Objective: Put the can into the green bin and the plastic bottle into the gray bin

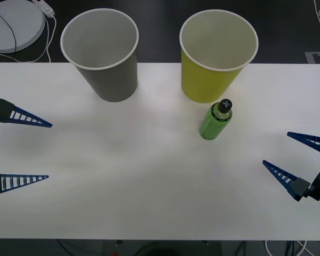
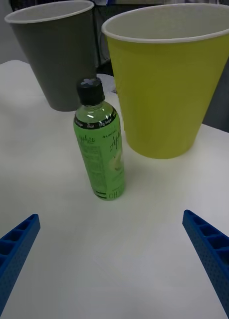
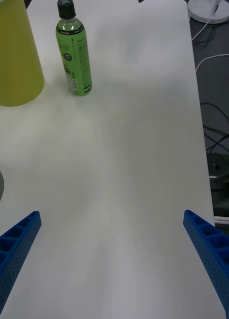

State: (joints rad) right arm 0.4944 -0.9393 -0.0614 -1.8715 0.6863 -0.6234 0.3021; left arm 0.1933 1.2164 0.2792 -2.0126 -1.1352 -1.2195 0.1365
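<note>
White worktop [image 1: 149, 186]; gray bin [image 1: 109, 74], yellow-green bin [image 1: 208, 77], both white inside; green plastic bottle [image 1: 215, 121], black cap, green printed label; blue ribbed grippers

Matt paper green bin [image 1: 213, 64] & gray bin [image 1: 104, 56]; glossy clear plastic bottle [image 1: 216, 120].

Both arms are just hanging out at the edges. Left gripper [image 1: 49, 151] is sitting at about 9 o'clock, jaws spread wide and pointing toward 3. Right gripper [image 1: 276, 148] is hovering around 4 o'clock, jaws also wide apart, angling toward 10. Neither one is holding anything.
</note>
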